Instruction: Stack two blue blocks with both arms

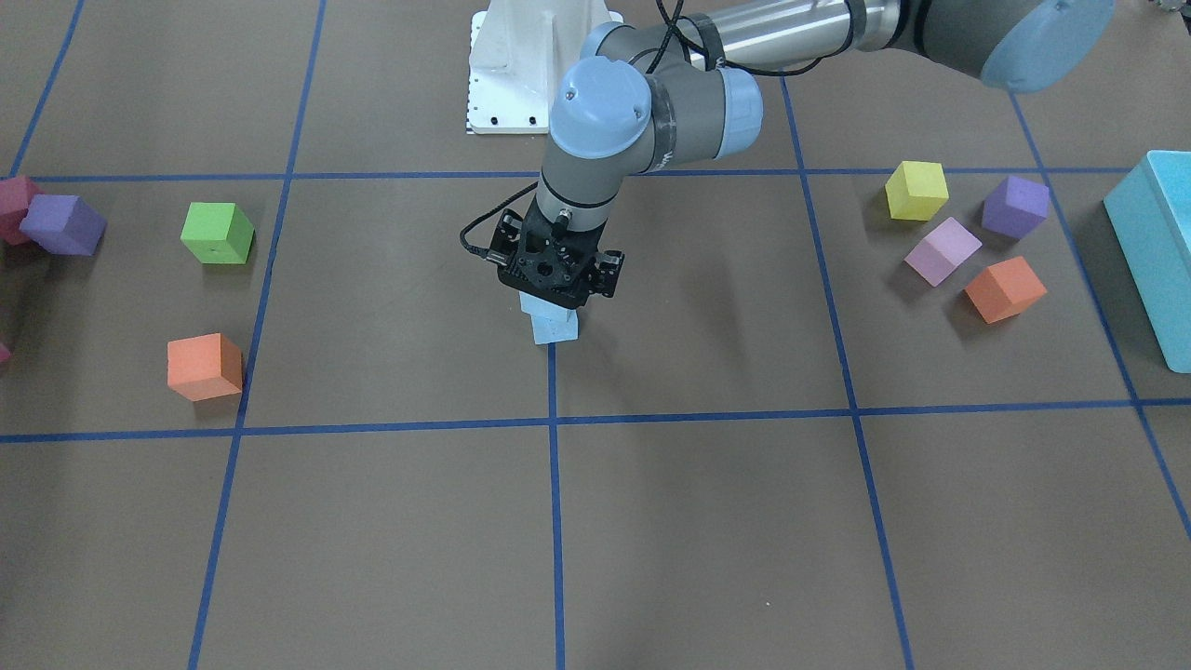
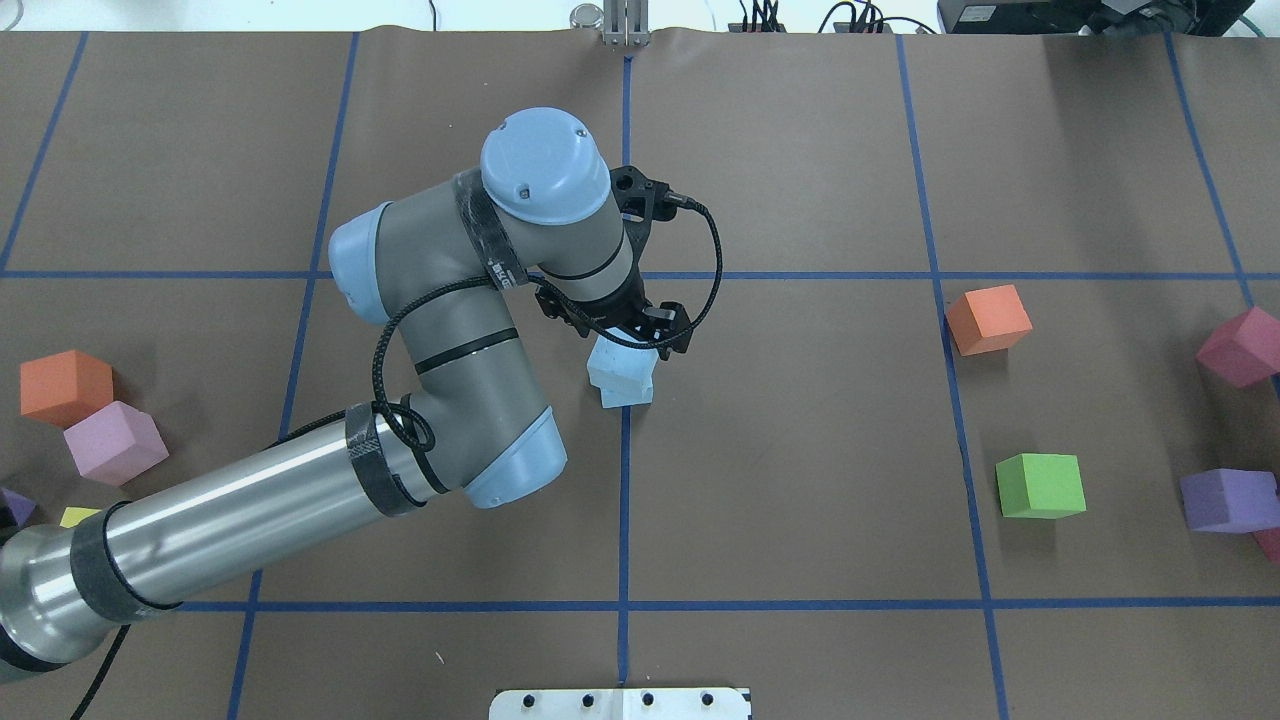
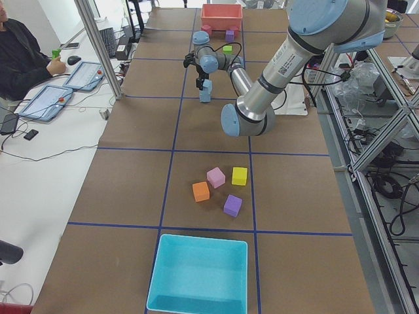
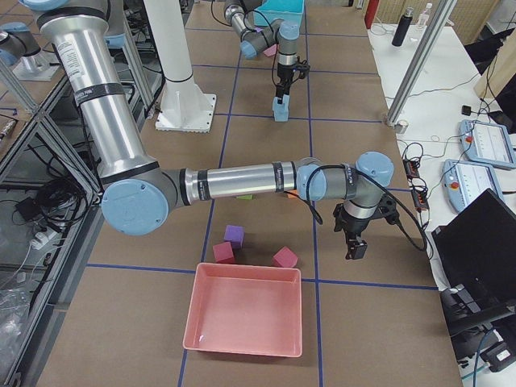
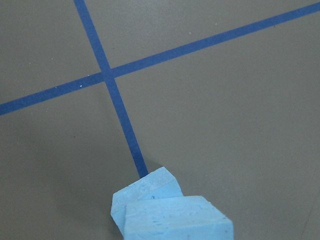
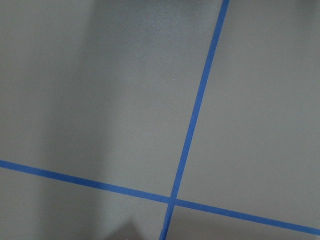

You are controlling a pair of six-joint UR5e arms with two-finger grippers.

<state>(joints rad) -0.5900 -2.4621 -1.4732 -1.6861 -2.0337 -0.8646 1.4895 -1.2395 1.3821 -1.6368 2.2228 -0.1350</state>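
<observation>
Two pale blue blocks stand stacked at the table's centre on a blue tape line. The upper block (image 2: pixel 612 362) sits turned a little on the lower block (image 2: pixel 630 393). My left gripper (image 2: pixel 628 335) is straight above the stack, its fingers down around the upper block but wide open. The left wrist view shows the upper block (image 5: pixel 177 220) close below the camera and the lower block (image 5: pixel 145 192) under it. My right gripper (image 4: pixel 352 246) shows only in the exterior right view, well above bare table far from the stack. I cannot tell if it is open.
An orange cube (image 2: pixel 988 318), a green cube (image 2: pixel 1040 485), a purple cube (image 2: pixel 1228 498) and a maroon cube (image 2: pixel 1245 345) lie on the right. Orange (image 2: pixel 65 385) and lilac (image 2: pixel 113 440) cubes lie on the left. A turquoise box (image 1: pixel 1158 251) and a pink tray (image 4: pixel 246 314) stand at the table's ends.
</observation>
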